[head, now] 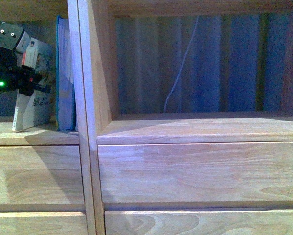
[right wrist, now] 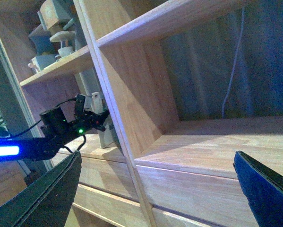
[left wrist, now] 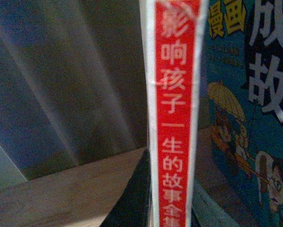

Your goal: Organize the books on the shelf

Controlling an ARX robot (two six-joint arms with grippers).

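Filling the left wrist view at very close range, the red spine of the thin white paperback (left wrist: 174, 118) runs from top to bottom, printed with pale Chinese characters. One dark finger (left wrist: 132, 198) of the left gripper (head: 31, 78) presses against the side of the spine, so this gripper is clamped on the paperback.

In the front view, the light wood shelf (head: 195, 128) takes up the whole frame. An upright divider (head: 85, 73) separates two compartments, and plain drawer fronts (head: 200, 171) lie below them. Behind the right compartment hangs a backdrop (head: 244, 63) of vertical blue bands (the whole scene has a blue cast).

The teal-green book (head: 65, 73) stands upright in the left compartment, touching the divider. The paperback stands just beside it, on the side away from the divider. It is slightly tilted, with its lower edge on the compartment floor.

In the right wrist view, the right gripper (right wrist: 155, 203) is released. Its two dark fingers are spread wide in front of the shelf.

A thin white cable (head: 180, 63) hangs down behind the right compartment.
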